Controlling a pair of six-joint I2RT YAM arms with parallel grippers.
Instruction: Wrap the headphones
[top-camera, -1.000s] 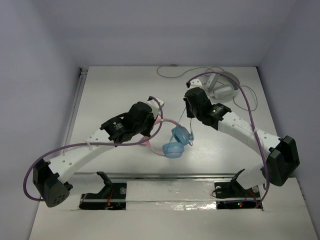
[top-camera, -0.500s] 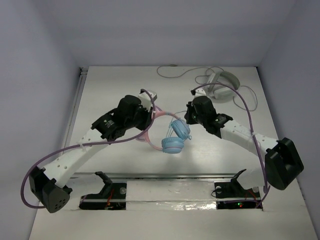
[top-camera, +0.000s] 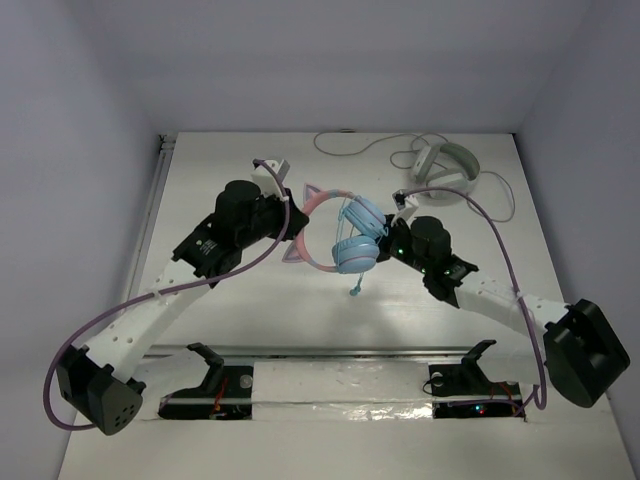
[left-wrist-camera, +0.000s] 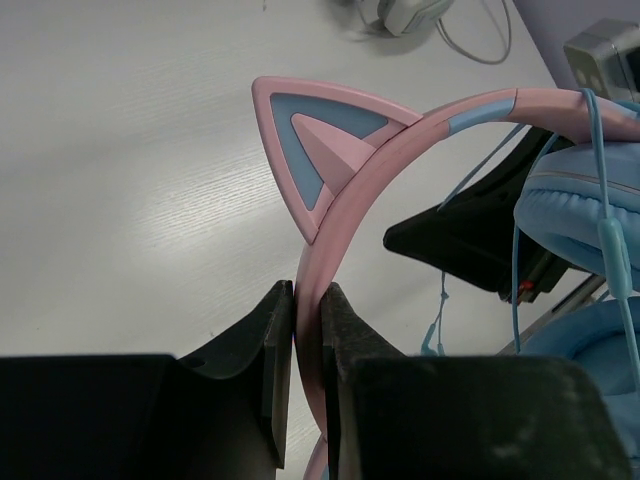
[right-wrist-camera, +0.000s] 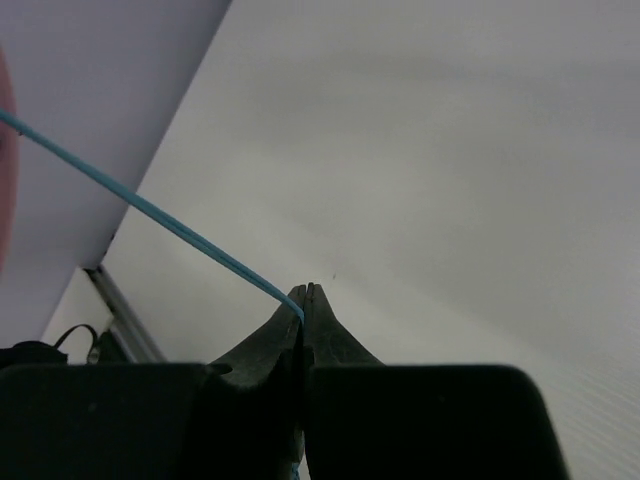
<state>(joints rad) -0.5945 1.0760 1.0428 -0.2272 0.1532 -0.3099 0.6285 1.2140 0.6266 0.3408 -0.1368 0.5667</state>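
Observation:
The headphones (top-camera: 358, 240) have light-blue earcups and a pink headband (top-camera: 312, 212) with cat ears, and they are held up over the middle of the table. My left gripper (top-camera: 291, 226) is shut on the headband (left-wrist-camera: 345, 215), whose cat ear stands just past the jaws. The earcups (left-wrist-camera: 585, 195) hang at the right of the left wrist view. My right gripper (top-camera: 392, 238) is right beside the earcups, shut on the thin light-blue cable (right-wrist-camera: 150, 210), which runs up and left from its closed tips (right-wrist-camera: 305, 292). The cable's end (top-camera: 356, 288) dangles below the earcups.
White-grey headphones (top-camera: 446, 168) with a pale cable (top-camera: 345, 150) lie at the back right of the table. They also show at the top of the left wrist view (left-wrist-camera: 405, 12). A metal rail (top-camera: 340, 350) runs along the near edge. Walls enclose three sides.
My left gripper moved toward the back of the table, carrying the headphones up and back. The headphones turned, the right gripper came closer beside the earcups, and the cable end now hangs below.

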